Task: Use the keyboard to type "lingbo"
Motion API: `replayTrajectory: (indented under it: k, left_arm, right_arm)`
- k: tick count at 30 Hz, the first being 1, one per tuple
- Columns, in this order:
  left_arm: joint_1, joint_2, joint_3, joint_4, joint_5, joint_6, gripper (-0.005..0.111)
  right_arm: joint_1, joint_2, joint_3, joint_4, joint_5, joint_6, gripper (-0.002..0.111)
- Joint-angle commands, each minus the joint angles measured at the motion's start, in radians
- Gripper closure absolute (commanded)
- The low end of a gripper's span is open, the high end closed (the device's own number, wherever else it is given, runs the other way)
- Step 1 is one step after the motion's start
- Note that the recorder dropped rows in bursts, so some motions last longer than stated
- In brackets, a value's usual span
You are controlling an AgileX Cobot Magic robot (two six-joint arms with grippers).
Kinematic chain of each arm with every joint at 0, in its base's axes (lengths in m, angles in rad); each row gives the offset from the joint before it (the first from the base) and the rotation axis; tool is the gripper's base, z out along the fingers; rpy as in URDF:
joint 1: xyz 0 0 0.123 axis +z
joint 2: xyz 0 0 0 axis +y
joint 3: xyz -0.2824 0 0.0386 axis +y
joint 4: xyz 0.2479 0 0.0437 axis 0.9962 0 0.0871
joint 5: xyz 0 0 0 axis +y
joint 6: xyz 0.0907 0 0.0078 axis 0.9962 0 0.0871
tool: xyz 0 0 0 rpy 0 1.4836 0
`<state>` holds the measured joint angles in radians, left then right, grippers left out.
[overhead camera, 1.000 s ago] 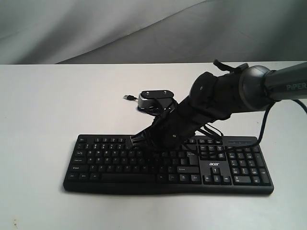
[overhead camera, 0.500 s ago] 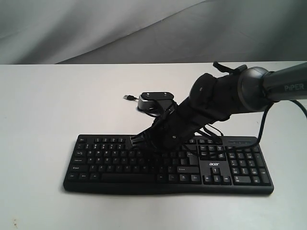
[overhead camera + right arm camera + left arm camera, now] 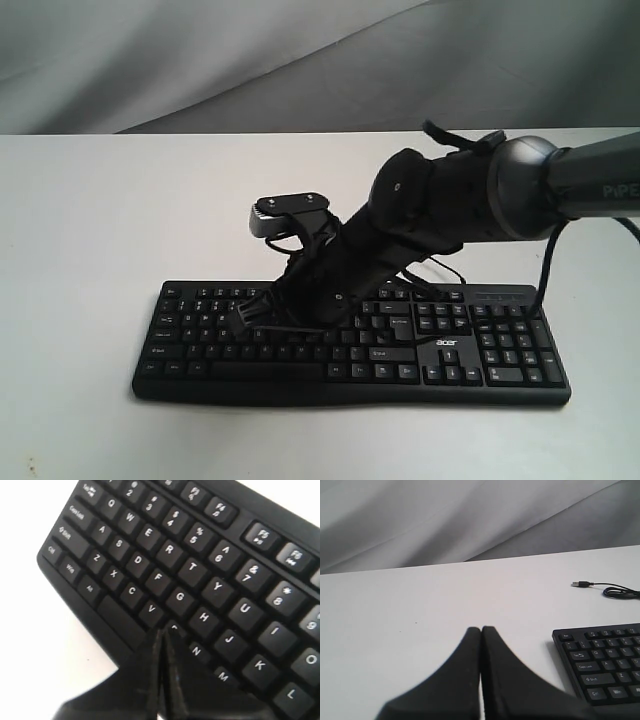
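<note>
White surface [image 3: 90,250] carries one black keyboard [image 3: 200,345], front and centre. One left end effector [image 3: 481,630], fingers pressed together and empty, sits beside the keyboard's left end. One right end effector [image 3: 162,631], likewise closed on nothing, points at B, between V and N. A slight sideways drift would likely strike a neighbouring key and misspell the word.

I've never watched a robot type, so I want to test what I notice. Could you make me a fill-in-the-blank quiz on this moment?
1. The right gripper points at the key between V and ____.
2. The left gripper is over the white ____, beside the keyboard.
3. Both grippers are ____, not open.
4. The keyboard's white logo reads ____.
Missing words: N; table; shut; acer.
</note>
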<state>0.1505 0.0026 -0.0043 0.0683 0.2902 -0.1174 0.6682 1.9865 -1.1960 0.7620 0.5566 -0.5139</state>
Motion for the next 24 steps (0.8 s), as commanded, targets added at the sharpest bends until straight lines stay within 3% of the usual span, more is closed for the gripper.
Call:
replayTrajectory:
  k: [1,24]
  left_arm:
    - [0.002,-0.003,0.004,-0.008,-0.005,-0.004,0.106]
    - [0.002,-0.003,0.004,-0.008,-0.005,-0.004,0.106]
  right_arm:
    - [0.009,-0.009,-0.004,-0.017,0.003,0.024,0.108]
    - [0.009,0.011,-0.004,-0.025,-0.045,0.021,0.108]
